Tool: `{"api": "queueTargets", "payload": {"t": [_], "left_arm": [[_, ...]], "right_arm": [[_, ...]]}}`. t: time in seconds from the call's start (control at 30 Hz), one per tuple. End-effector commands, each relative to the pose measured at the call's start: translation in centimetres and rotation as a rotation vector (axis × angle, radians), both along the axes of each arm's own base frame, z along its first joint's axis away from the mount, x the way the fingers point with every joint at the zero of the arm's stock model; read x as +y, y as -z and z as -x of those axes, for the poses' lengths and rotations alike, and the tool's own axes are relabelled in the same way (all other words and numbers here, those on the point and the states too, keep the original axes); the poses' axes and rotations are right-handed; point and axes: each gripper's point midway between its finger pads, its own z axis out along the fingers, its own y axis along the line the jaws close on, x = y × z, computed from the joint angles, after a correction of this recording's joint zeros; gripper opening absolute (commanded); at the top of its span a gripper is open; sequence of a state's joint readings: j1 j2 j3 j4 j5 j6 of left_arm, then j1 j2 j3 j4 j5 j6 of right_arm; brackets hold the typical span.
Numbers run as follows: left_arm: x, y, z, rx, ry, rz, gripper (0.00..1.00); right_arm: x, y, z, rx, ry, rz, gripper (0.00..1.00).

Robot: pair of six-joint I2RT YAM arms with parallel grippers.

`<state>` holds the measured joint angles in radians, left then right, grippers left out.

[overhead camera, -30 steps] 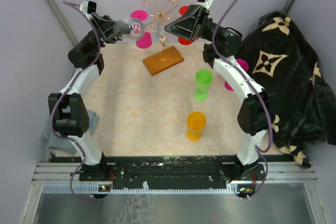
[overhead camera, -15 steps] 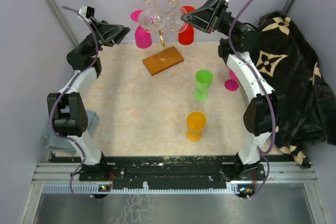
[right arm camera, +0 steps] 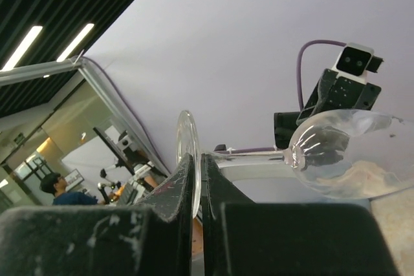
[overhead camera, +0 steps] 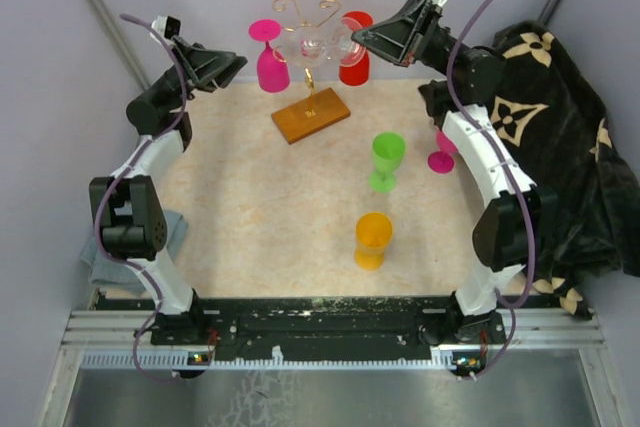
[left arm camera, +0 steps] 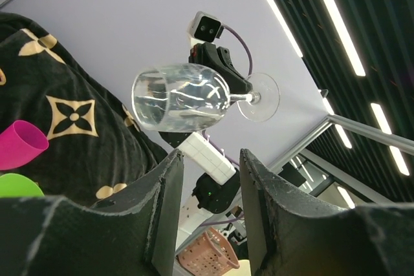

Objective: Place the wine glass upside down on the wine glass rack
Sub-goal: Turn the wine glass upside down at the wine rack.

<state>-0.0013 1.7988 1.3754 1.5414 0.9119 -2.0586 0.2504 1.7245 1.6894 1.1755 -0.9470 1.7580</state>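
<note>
Compared with a second ago, the glass (overhead camera: 315,44) is out of the left gripper (overhead camera: 238,60) and in the right gripper (overhead camera: 352,39). It is also further right, at the top middle of the frame, right by the gold curls of the rack (overhead camera: 311,114).

What can go wrong? The right jaws are shut on just the thin edge of the round foot. That is a small hold on smooth glass, so I think the glass may slip, swing down or fall and break. It lies on its side, bowl to the left, not upside down yet, so it has to turn more. The foot must slide in between the thin wires. If it comes in crooked, it may bump the wires and push the light rack over. The pink cup (overhead camera: 268,55) and the red cup (overhead camera: 355,59) sit close behind, at the top of the frame, and the bowl may knock one of them.

The right arm (overhead camera: 470,147) goes up the right side of the frame, bends at the top and points its gripper left. The left arm (overhead camera: 150,147) goes up the left side, its gripper at the upper left pointing right at the glass. Its jaws are partly open and hold nothing.
</note>
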Motion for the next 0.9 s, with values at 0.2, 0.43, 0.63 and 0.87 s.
{"api": "queueTargets", "payload": {"t": [0.2,0.43,0.63,0.87], "left_arm": [[1.0,-0.9,4.3,-0.204,0.01,-0.032,0.46],[1.1,-1.3,4.4,-0.21,0.0,-0.041,0.45],[1.0,-1.6,4.6,-0.212,-0.008,-0.061,0.45],[0.8,-1.6,4.7,-0.212,-0.023,-0.09,0.45]], "right_arm": [[-2.1,-1.0,-0.5,0.071,0.187,0.085,0.0],[-3.3,2.3,-4.5,0.269,0.302,0.178,0.0],[-3.9,5.2,-7.4,0.389,0.352,0.232,0.0],[-3.9,7.8,-10.3,0.46,0.399,0.277,0.0]]}}
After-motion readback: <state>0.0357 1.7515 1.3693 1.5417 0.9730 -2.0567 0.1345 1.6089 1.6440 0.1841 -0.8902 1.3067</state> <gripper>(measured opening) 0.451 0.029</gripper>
